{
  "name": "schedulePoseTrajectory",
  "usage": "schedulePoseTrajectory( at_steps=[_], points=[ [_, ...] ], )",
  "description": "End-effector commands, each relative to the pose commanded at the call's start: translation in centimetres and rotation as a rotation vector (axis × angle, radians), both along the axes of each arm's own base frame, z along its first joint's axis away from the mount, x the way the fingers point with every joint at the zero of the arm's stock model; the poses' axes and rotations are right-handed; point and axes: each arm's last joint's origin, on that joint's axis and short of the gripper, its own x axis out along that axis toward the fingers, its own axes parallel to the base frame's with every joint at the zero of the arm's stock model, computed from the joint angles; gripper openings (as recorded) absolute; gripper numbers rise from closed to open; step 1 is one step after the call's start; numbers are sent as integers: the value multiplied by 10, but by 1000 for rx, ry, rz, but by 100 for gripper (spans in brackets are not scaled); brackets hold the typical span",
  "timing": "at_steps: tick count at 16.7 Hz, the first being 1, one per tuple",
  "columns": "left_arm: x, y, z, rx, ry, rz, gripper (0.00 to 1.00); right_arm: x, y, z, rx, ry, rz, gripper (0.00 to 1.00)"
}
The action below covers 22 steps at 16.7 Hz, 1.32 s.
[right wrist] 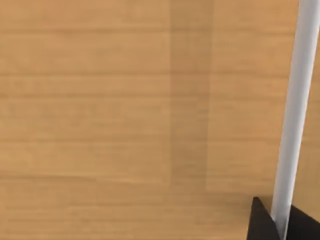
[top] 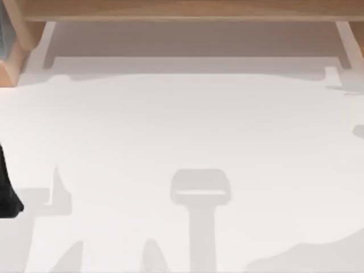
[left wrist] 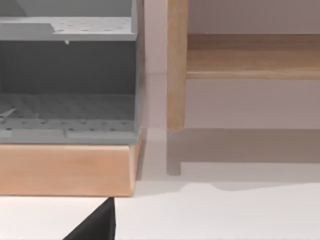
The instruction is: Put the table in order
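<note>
The table (top: 187, 122) is a wide white top, bare apart from soft grey shadows, and it also lies low in the left wrist view (left wrist: 225, 215). A black part of my left arm (top: 7, 190) pokes in at the table's left edge. One dark tip of my left gripper (left wrist: 95, 226) hangs just over the tabletop, in front of a rack. My right gripper (right wrist: 281, 227) is close to a light wooden surface (right wrist: 125, 115). A slim white bar (right wrist: 295, 100) runs between the gripper's two dark parts.
A light-brown wooden shelf (top: 182, 8) spans the back of the table, on pale supports (top: 40, 48). At the back left a grey perforated rack (left wrist: 65, 85) sits on a wooden base (left wrist: 65, 167), next to a wooden post (left wrist: 176, 65).
</note>
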Motion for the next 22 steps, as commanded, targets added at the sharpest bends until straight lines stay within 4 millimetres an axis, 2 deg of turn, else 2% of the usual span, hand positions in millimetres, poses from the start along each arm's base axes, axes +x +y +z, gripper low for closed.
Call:
schedulePoseTrajectory(
  at_steps=[4,13,18,22],
  points=[
    [0,0,0,0,0,0,100,2,0,0,3,2,4,0],
    [0,0,0,0,0,0,100,59,-1,1,2,0,1,0],
    [0,0,0,0,0,0,100,62,-1,0,3,2,0,0],
    [0,0,0,0,0,0,100,62,-1,0,3,2,0,30]
  ],
)
